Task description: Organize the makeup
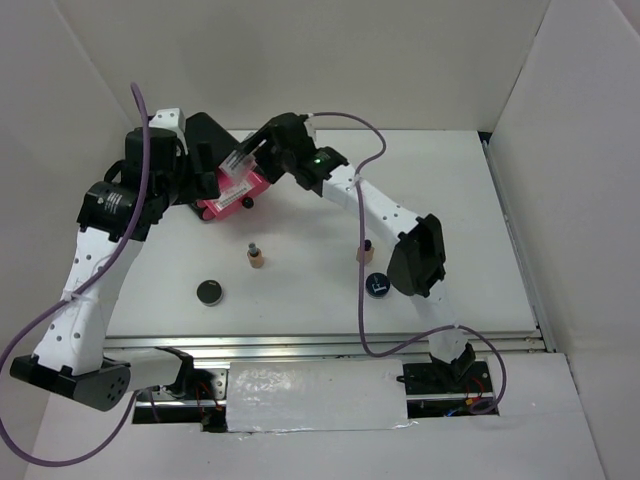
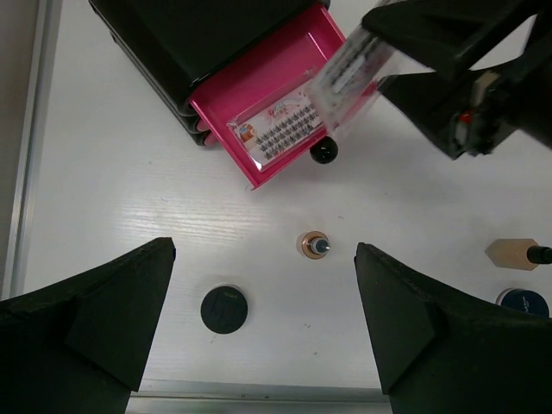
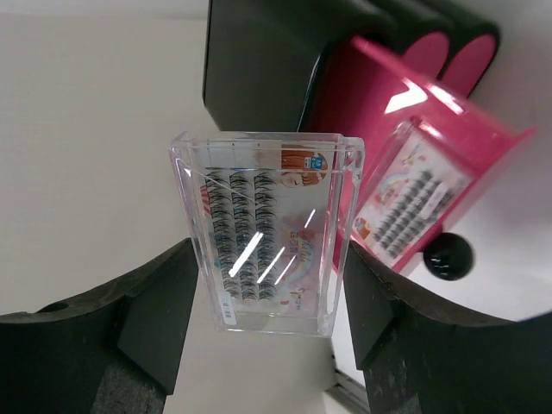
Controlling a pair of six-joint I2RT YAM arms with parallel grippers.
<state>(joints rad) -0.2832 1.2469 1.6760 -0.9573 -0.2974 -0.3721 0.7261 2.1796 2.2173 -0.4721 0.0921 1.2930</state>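
1. Our right pincer (image 3: 269, 285) pinches a clear packet (image 3: 267, 228) by its two long edges and holds it tilted in the air by the open pink drawer (image 2: 226, 97).
2. The clear packet shows rows of small dark lashes, a red-orange picture strip at the top and a white label at the bottom. We cannot read any of the print.
3. A second packet (image 2: 280, 134) lies flat inside the pink drawer. It has the same dark rows and red printing, and its words are also too small to read.
4. The drawer is pulled out of a black box (image 1: 205, 130) at the far left of the table (image 1: 450, 200). A round black knob (image 2: 323, 153) sits on its front.
5. Our left pincer (image 2: 266, 259) is spread wide with nothing between its fingers, hanging above the table near the drawer.
6. One tan bottle (image 1: 255, 258) stands upright mid-table, apart from everything else.
7. The other bottle (image 1: 365, 250) is to the right, partly behind the right arm.
8. A plain black compact (image 1: 210, 291) lies near left. It bears no mark we can read.
9. A blue-rimmed compact (image 1: 377, 284) lies near the other bottle. Its lid carries pale marks that we cannot read.
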